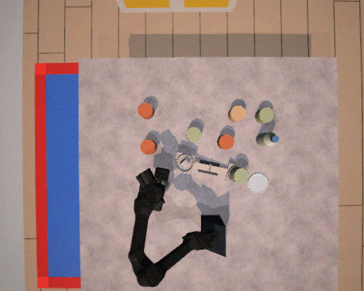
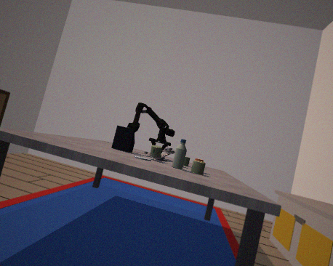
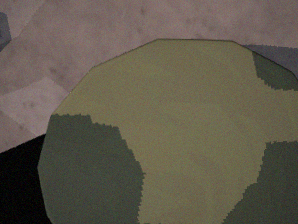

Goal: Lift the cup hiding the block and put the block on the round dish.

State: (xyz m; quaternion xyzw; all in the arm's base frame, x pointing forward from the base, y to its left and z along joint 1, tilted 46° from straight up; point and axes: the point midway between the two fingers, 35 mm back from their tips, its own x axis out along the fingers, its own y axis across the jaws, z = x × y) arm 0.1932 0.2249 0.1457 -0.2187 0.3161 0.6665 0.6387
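Observation:
My gripper [image 1: 163,184] is shut on a green cup [image 3: 190,125], left of and in front of the balance [image 1: 219,168] in the top view. There the arm covers most of this cup; its height above the table is hard to tell. The cup fills most of the wrist view. A small pale block [image 1: 185,162] sits uncovered inside the ring at the balance's left end. The other green cup [image 1: 241,176] [image 2: 155,151] stands on the right end. The round white dish [image 1: 258,183] lies just right of it, with no cup above it.
Behind the balance stand orange-red cylinders [image 1: 145,110] [image 1: 148,147] [image 1: 226,141], a light orange one [image 1: 237,113] and green ones [image 1: 194,134] [image 1: 265,114]. A bottle with a blue cap [image 1: 269,139] [image 2: 179,156] stands behind the dish. The dark arm base [image 1: 218,248] [image 2: 123,139] is in front.

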